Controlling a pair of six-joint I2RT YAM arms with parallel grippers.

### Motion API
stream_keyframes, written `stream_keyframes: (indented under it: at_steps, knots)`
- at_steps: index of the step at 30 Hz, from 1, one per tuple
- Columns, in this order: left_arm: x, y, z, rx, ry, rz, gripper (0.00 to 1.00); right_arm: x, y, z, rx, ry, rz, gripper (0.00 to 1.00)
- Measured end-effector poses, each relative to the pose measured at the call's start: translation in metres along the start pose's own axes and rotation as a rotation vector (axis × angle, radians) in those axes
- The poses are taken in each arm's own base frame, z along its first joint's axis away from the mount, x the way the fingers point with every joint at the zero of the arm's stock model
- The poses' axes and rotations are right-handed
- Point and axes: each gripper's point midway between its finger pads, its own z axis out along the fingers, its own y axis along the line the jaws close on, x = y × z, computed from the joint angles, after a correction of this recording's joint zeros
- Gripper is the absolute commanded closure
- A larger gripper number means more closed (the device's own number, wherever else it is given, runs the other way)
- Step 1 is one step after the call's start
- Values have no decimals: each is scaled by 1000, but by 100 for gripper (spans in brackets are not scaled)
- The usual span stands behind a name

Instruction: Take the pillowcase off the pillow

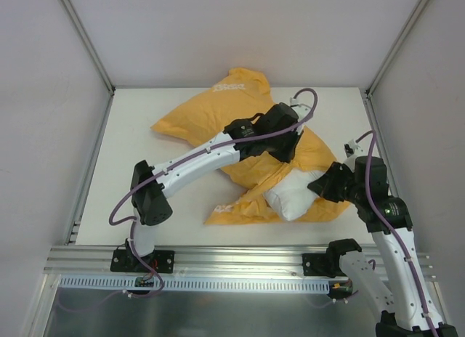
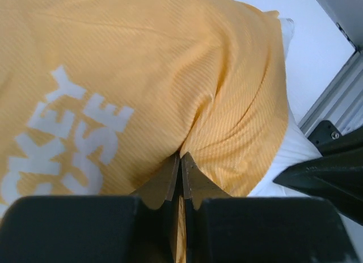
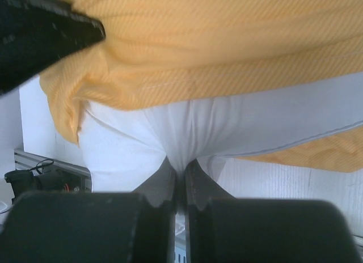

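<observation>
The orange pillowcase (image 1: 211,123) lies crumpled across the middle of the table, white lettering showing on it (image 2: 62,144). The white pillow (image 1: 294,195) sticks out of its near right end; only that end shows. My left gripper (image 1: 289,144) reaches over the case and is shut on a pinch of its orange fabric (image 2: 180,156). My right gripper (image 1: 323,186) is shut on a fold of the pillow's white cloth (image 3: 182,164), with the pillowcase (image 3: 227,42) bunched above it.
The white table (image 1: 138,134) is boxed in by grey walls and metal posts at the back corners. An aluminium rail (image 1: 232,261) runs along the near edge by the arm bases. The right arm's black body (image 2: 329,172) sits close to the left gripper.
</observation>
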Motion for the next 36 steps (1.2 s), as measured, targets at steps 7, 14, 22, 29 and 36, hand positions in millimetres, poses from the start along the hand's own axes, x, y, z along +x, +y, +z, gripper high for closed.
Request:
stream_keyframes:
  at_steps: [7, 14, 22, 29, 36]
  knots:
    - [-32, 112, -8, -135, -63, -386, 100, 11, 4, -2, -49, 17, -9, 99]
    - [-12, 216, -26, -293, -62, -779, 100, 26, 14, -11, -147, 5, -40, 99]
    - [4, 207, -19, -233, -3, -803, 49, 43, 14, -3, -180, 87, -15, 99]
    - [11, 191, -45, -262, -44, -664, 8, 14, 41, 7, -234, 117, 39, 99]
    - [-3, 153, -147, -262, -226, -546, 12, 23, 103, 46, -337, 248, -62, 99]
